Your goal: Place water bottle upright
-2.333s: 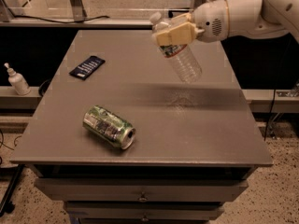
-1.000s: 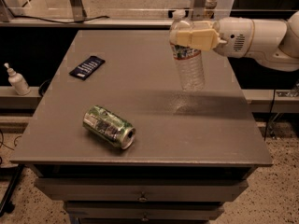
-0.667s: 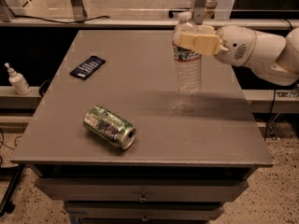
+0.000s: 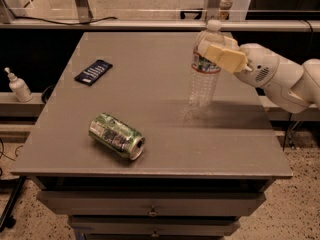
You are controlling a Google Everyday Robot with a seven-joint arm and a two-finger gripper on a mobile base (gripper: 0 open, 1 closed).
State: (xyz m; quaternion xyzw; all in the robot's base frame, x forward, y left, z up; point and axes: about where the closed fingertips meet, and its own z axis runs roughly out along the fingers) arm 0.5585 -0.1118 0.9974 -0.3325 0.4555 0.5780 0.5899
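The water bottle (image 4: 203, 79), clear ribbed plastic with a white cap and a red and dark label band, stands upright at the right side of the grey table (image 4: 150, 134); its base is at or just above the tabletop. My gripper (image 4: 216, 51) comes in from the right and is shut on the bottle's upper part, just below the cap. The tan fingers (image 4: 226, 57) cover part of the label.
A green-patterned can (image 4: 116, 135) lies on its side at the front left of the table. A dark flat packet (image 4: 93, 72) lies at the back left. A small white pump bottle (image 4: 19, 86) stands on a ledge left of the table. My white arm (image 4: 285, 81) reaches over the table's right edge.
The bottle went from tilted in the air to upright and came forward over the table's right side. My gripper has stayed shut on it and moved forward at about the same height.
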